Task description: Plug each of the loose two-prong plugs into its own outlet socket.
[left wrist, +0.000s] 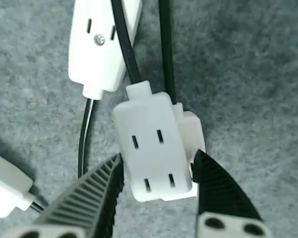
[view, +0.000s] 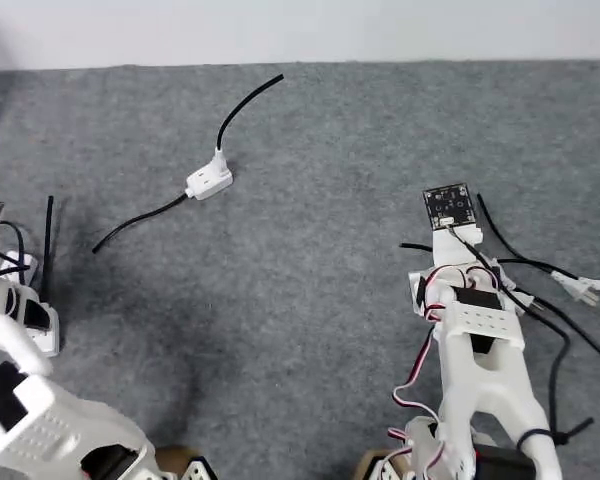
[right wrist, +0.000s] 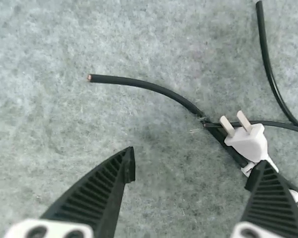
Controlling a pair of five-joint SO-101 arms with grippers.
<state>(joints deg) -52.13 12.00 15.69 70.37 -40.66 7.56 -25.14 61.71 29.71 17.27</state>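
Nearest, at the left edge of the high view, the left end effector point(left wrist: 158, 156) hangs low over the grey felt with its ribbed black fingers point(left wrist: 97, 198) spread, one on each side of a white outlet socket point(left wrist: 149, 131) that lies flat, slots facing up. A black cord point(left wrist: 126, 54) runs out from the socket's far end. Just beyond it lies a second outlet socket point(left wrist: 102, 44) with a screw in its face, and part of another white piece point(left wrist: 5, 186) sits off to one side. The right end effector point(right wrist: 195, 156) is also wide open above the felt, holding nothing. A white two-prong plug point(right wrist: 246, 139) lies between its fingers, close to one of them, prongs pointing away. A cut cord end point(right wrist: 89, 78) showing copper rests a little farther out. In the high view, a loose plug point(view: 580, 288) lies among black cords just beside the right arm point(view: 480, 340). Farthest back, well apart from both arms, sits a white socket block point(view: 208, 181) with a cord leaving each end.
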